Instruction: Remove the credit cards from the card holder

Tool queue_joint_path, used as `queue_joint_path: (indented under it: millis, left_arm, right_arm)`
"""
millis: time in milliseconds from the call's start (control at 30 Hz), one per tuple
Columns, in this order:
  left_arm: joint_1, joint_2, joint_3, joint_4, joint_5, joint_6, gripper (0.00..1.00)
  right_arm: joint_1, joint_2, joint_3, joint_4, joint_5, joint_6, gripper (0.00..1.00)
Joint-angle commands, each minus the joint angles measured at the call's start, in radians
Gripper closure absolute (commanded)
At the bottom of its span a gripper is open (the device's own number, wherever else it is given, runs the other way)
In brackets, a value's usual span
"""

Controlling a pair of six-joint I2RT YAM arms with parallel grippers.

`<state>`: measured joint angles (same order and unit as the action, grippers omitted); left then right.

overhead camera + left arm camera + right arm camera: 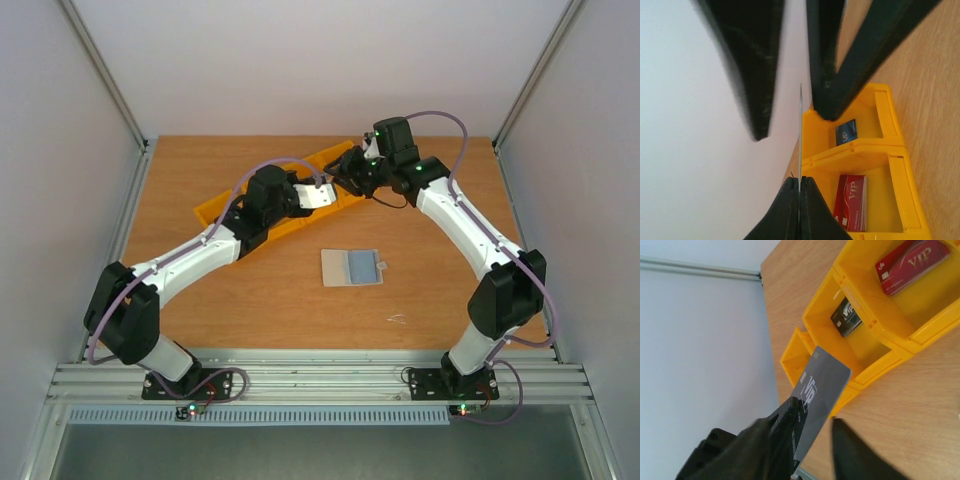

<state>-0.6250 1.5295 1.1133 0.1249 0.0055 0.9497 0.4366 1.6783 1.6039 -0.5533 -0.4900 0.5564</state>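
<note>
Credit cards were partway through being sorted. One grey card [822, 385] was held in the air over the row of yellow bins [208, 212], which ran across the table [250, 290] at about 11 o'clock from the card holder [352, 267].

The left gripper [800, 181] pinched the lower edge of this card, its fingers pressed together on it with no gap. In the left wrist view the card showed only as a thin upright line. The right gripper [814, 417] faced it from the 2 o'clock side. Its jaws stood apart around the card's other end, and the card touched neither finger.

This looked like a hand-over between the arms, probably so that the left arm could carry the card to a compartment on its own side.

Two compartments each held a card lying flat: a dark blue card [846, 132] in one and a red card [852, 202] in the next. The bins appeared to serve as sorted drop-off places.

The card holder lay open and flat near the table's centre, untouched and well apart from both grippers. Its cream half lay toward 9 o'clock, and its blue-grey half and small tab toward 3 o'clock. Whether a card remained in its pockets could not be told.
</note>
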Motion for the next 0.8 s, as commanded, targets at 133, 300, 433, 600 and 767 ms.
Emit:
queue_joint_path:
  millis: [133, 300, 433, 600, 767]
  left_arm:
    - [0.072, -0.009, 0.011, -0.116, -0.035, -0.112, 1.00]
    - [0.167, 0.032, 0.012, -0.187, -0.032, -0.123, 1.00]
    - [0.231, 0.118, 0.058, -0.200, -0.052, -0.111, 1.00]
    - [0.258, 0.213, 0.119, -0.212, -0.081, -0.140, 1.00]
    - [0.262, 0.260, 0.114, -0.205, -0.101, -0.119, 1.00]
  right_arm:
    - [-0.068, -0.026, 0.067, -0.080, 0.062, -0.159, 0.35]
    - [-0.158, -0.090, 0.069, -0.157, 0.151, -0.294, 0.19]
    - [-0.230, -0.099, 0.057, -0.194, 0.156, -0.344, 0.02]
    - [-0.277, -0.090, 0.056, -0.244, 0.212, -0.427, 0.01]
    - [-0.291, -0.075, 0.077, -0.275, 0.264, -0.494, 0.01]
